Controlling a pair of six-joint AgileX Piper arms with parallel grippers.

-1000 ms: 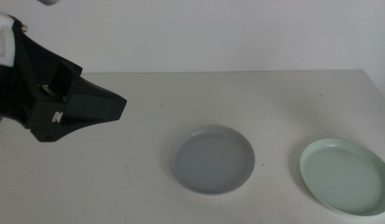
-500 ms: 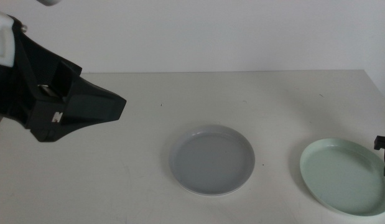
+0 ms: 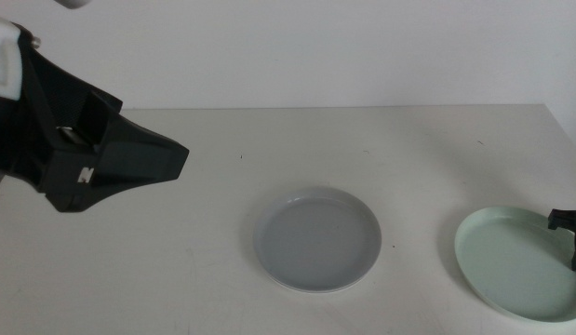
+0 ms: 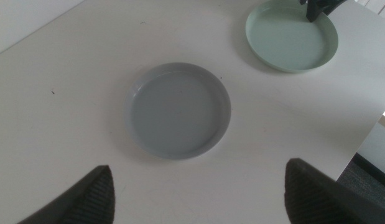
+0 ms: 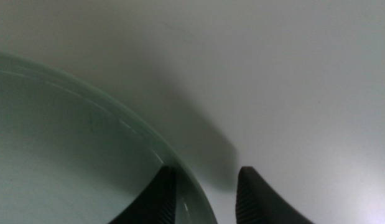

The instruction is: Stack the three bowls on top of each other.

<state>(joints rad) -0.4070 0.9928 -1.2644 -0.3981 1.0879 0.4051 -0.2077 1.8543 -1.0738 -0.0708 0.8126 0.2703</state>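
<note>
The pale grey-blue bowl (image 3: 316,240) lies flat in the middle of the table and also shows in the left wrist view (image 4: 180,110). The pale mint green bowl (image 3: 515,265) lies at the right edge. My right gripper (image 3: 571,237) comes in from the right and is closing on the mint bowl's far right rim: in the right wrist view the gripper (image 5: 204,177) has one jaw inside the mint bowl (image 5: 55,143) and one outside. My left gripper (image 3: 167,163) hangs high at the left, open and empty (image 4: 204,193). The white bowl is out of view.
The white table (image 3: 222,279) ends at the right just past the mint bowl, and its edge shows in the left wrist view (image 4: 366,134). A white wall (image 3: 297,46) stands behind the table.
My right gripper came in from the right edge and closed in on the mint bowl's rim. The mint bowl shifted slightly to the right. The left arm and grey-blue bowl have not moved.
</note>
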